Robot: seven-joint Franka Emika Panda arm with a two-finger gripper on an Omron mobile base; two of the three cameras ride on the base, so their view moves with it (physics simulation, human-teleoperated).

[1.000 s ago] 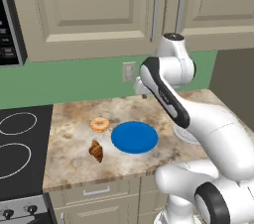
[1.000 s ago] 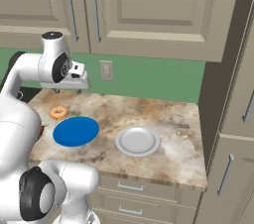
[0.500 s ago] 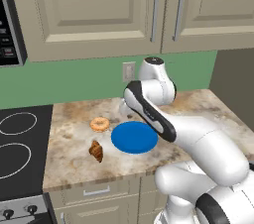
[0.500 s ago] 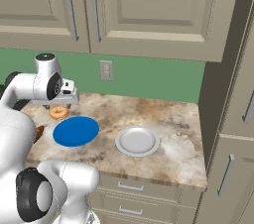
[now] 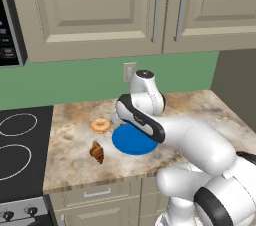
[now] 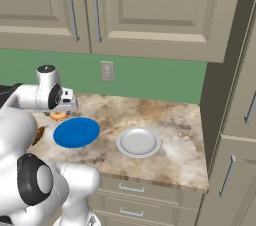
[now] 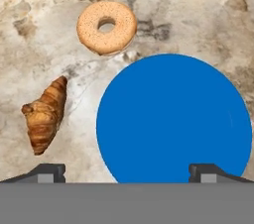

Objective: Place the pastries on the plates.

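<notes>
Since earlier, we lower arm over marble table (image 5: 70,145); pincer (image 7: 126,171) released, empty. Golden ring donut (image 7: 106,27) and brown croissant (image 7: 43,114) beside round blue plate (image 7: 173,119). Risk: off-centre descent nudges pastry away.

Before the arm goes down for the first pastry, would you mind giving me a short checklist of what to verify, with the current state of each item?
1. Gripper open and empty: ok, the fingertips stand wide apart with nothing between them.
2. Donut free to pick: ok, it lies flat on the counter, just off the blue plate's rim.
3. Croissant free to pick: ok, it lies on the counter apart from the donut and the plate.
4. Blue plate bare: ok, nothing lies on it.
5. White plate bare: ok, it sits beside the blue plate with nothing on it.
6. Gripper lined up over a pastry: not ok, it hangs mostly over the blue plate.
</notes>
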